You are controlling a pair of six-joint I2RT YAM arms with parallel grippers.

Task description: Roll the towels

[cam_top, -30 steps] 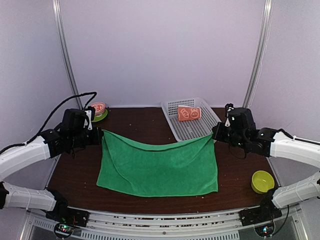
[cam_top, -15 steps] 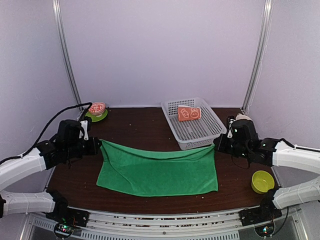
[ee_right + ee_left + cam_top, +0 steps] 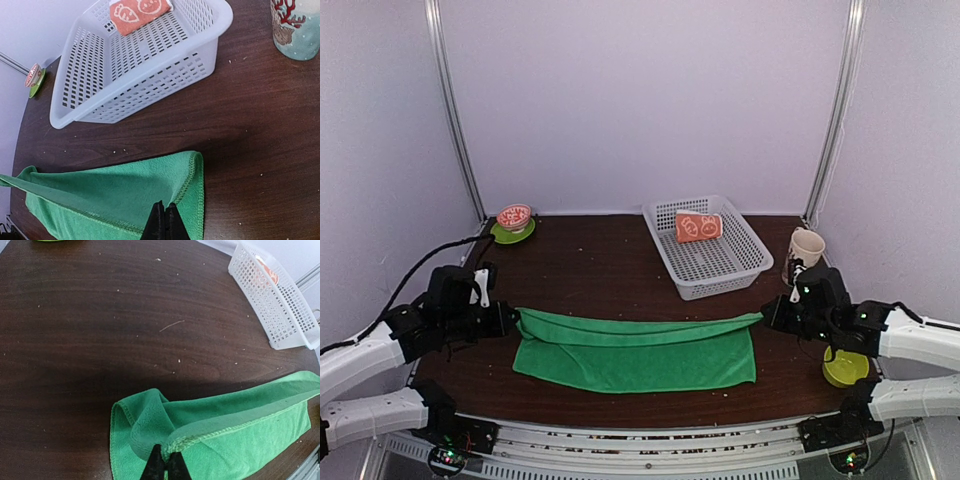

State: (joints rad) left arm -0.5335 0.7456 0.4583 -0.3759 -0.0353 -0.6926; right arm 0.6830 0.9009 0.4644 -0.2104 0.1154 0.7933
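Note:
The green towel (image 3: 635,350) lies on the brown table, its far edge lifted and folded toward the near edge. My left gripper (image 3: 512,318) is shut on the towel's far left corner (image 3: 172,446). On the other side my right gripper (image 3: 767,316) is shut on the far right corner (image 3: 180,197). The raised hem stretches taut between the two grippers, low over the lower layer. The orange towel (image 3: 698,226) with white prints sits rolled inside the white basket (image 3: 720,262); it also shows in the right wrist view as the orange towel (image 3: 140,12).
A patterned mug (image 3: 806,246) stands right of the basket. A lime-green bowl (image 3: 844,366) sits under the right arm. A small dish on a green saucer (image 3: 513,224) is at the back left. The basket (image 3: 150,85) stands just beyond the towel's right corner.
Both grippers have carried the towel's far edge toward the near side and lower, folding it over itself. The mug, hidden by the right arm a second ago, now shows.

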